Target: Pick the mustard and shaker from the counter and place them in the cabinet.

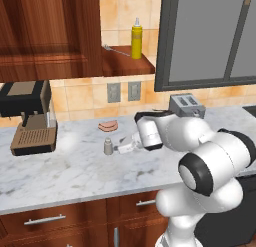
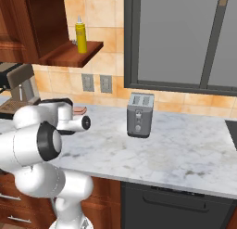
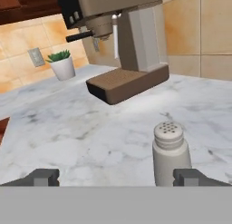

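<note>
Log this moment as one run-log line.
mustard: upright on cabinet shelf | shaker: upright on counter, beside right fingertip | gripper: open, low, empty | next: probably centre on shaker

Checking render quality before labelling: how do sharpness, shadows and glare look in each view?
Left base view: sharp, soft shadow beside the shaker. Right base view: sharp, even light, no glare on the toaster. Hand view: shaker crisp, coffee machine casts a faint shadow; no blur.
</note>
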